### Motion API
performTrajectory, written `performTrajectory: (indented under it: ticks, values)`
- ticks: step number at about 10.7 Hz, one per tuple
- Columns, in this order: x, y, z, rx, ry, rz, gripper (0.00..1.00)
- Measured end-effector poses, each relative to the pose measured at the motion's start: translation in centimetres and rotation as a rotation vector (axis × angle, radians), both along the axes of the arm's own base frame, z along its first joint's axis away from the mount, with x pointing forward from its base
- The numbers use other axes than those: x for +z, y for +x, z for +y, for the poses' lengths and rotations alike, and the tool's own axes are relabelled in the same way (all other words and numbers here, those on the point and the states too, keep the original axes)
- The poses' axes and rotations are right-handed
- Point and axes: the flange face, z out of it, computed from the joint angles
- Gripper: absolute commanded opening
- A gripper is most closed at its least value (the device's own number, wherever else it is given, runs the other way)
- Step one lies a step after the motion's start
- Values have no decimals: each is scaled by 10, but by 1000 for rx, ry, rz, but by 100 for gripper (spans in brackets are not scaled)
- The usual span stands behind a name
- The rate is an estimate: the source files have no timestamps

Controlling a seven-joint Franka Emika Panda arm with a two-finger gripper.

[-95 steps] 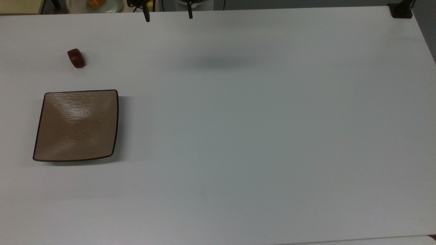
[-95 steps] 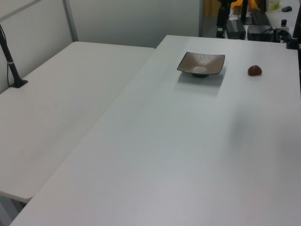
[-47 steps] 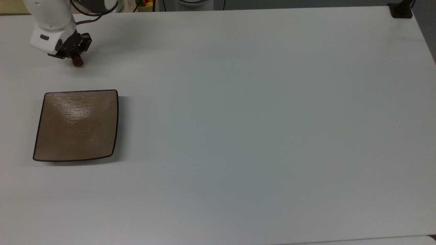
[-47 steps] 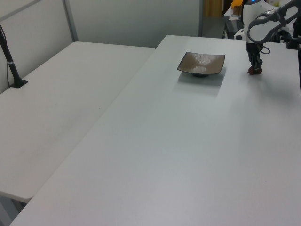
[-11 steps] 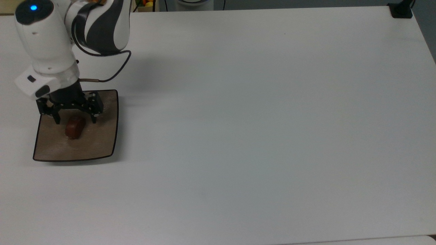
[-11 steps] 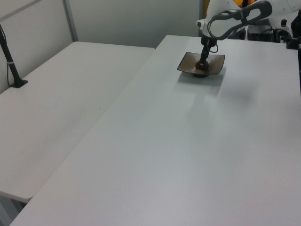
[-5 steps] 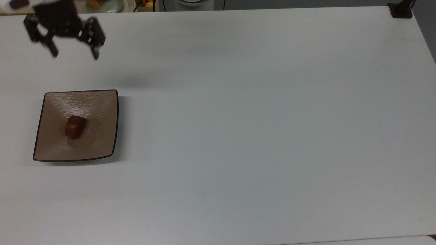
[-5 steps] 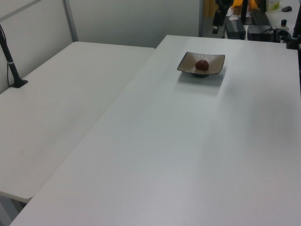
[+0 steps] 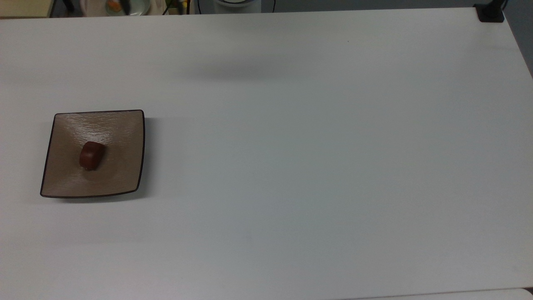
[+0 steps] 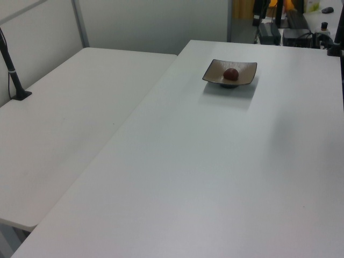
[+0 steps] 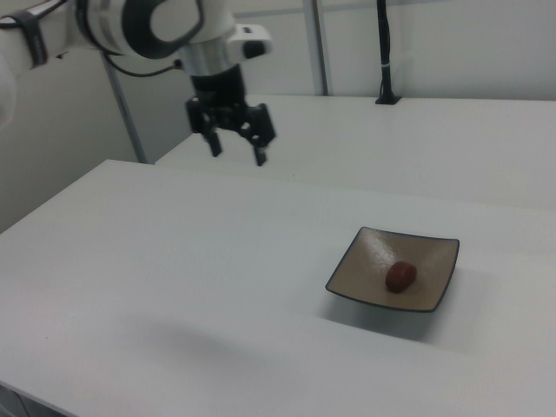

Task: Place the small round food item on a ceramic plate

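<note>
Small glossy reddish-brown rounded food lump (image 9: 92,155) is sitting near the middle of the square tan-brown glazed ceramic plate (image 9: 120,125), task apparently done. Black two-finger gripper (image 11: 236,148) is hanging above the white table (image 9: 316,146), fingers spread, holding nothing. Lump is looking light, firm, possibly slick; any regrasp probably belongs across its narrow sides.

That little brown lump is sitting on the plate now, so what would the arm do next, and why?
Probably nothing more than drawing back to rest. The small round food item lies near the middle of the ceramic plate, apart from its rim, so the job looks done. The gripper hangs open and empty above the table, well off from the plate, with nothing left to carry.
</note>
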Motion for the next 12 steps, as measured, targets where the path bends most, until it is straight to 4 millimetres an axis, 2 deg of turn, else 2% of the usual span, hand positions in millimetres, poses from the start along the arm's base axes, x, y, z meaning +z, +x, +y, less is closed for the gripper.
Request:
performTrajectory:
  ticks: [2,5,6,9,12]
  values:
    - [-4,-1,45,6,8,16,100]
    - [-13,-12,85,62,10,33,100]
    - [-17,-14,89,70,11,32,100]
    - [-25,-10,81,59,10,46,100]
    - [-25,-9,82,60,9,45,100]
